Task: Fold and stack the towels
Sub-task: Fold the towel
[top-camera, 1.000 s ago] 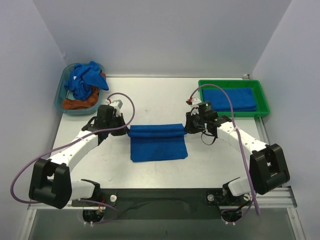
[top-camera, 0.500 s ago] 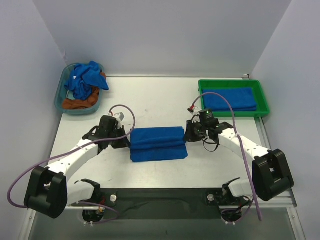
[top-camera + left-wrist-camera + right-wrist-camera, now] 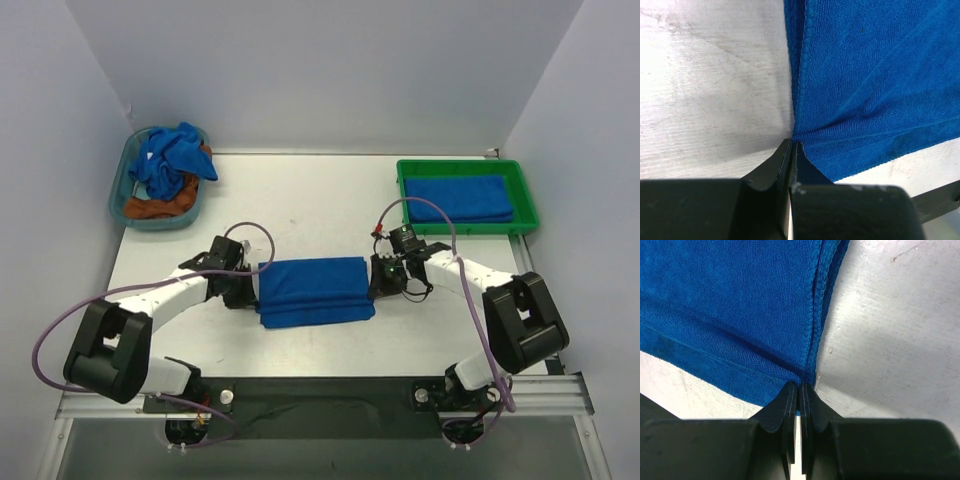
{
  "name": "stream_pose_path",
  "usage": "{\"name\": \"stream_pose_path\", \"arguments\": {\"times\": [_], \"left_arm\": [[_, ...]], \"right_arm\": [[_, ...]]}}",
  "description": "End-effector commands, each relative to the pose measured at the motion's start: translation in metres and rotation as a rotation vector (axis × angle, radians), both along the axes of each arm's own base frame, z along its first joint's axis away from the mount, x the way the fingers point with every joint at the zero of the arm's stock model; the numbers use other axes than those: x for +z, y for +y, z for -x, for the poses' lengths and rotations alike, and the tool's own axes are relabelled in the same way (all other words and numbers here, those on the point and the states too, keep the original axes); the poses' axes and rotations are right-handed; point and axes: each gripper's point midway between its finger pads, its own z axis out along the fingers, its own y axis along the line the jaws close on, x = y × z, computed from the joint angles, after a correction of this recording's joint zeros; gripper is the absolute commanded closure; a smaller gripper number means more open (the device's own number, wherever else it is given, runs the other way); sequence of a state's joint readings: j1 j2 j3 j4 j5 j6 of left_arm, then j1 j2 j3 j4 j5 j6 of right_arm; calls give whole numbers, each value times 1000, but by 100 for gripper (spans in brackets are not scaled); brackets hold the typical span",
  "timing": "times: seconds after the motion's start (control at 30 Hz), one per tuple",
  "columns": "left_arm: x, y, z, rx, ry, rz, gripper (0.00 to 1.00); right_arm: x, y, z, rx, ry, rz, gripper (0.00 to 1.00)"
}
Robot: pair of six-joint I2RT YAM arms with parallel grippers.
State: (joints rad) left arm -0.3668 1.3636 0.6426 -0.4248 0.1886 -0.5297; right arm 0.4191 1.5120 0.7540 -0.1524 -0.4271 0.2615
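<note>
**Current state.** The blue terry-cloth towel lies folded into a flat band on the white counter, midway between the left and right edges and towards the near edge. A lower layer shows past the upper fold on the near side. The left jaws are closed on the towel's left hem. The right jaws are closed on the right hem. Both wrist views show the cloth pinched between the tips, low against the counter.

**Surroundings.** A green plastic tray sits at the far right corner and holds one folded blue towel. A teal plastic bin at the far left corner holds crumpled blue and rust-coloured towels.

**Hazards.**
- Uneven release: if one side lets go first, the other can drag the band askew and open the fold.
- Snagging: the looped hem may cling to the tips and lift with them on withdrawal.
- Layer slip: only the hems are pinched, so any pull outwards can slide the layers apart.
- Poor stacking: the offset near layer is likely to produce an untidy bundle in the tray.
</note>
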Motion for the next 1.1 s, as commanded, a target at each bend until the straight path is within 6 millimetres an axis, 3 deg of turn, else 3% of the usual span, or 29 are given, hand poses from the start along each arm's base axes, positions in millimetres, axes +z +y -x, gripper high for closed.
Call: {"name": "stream_pose_path", "arguments": {"times": [0.0,0.2,0.33,0.57,0.73,0.83,0.87,0.93,1.0,1.07], "left_arm": [[25,-2,-15,2,-69,-3,100],[60,-7,-17,0,-134,25,100],[73,-12,-11,-5,-160,49,100],[52,-13,12,-5,-104,40,100],[26,-12,18,-5,-58,12,98],[13,-15,24,-20,-15,1,88],[12,-19,27,-30,-4,6,79],[13,-22,29,-41,0,13,72],[25,-27,29,-40,-27,42,45],[42,-32,25,-37,-68,71,30]], "right_arm": [[18,0,-5,1,-23,-3,100],[46,5,-9,3,-73,-38,100],[58,6,-8,1,-96,-52,100],[53,-1,6,-17,-62,-39,100],[21,-6,24,-13,43,5,100],[8,-8,30,-8,91,29,97],[6,-9,31,-10,96,36,85],[9,-8,31,-1,82,32,72],[19,-3,31,19,46,25,57],[43,5,25,32,-19,-8,45]]}}
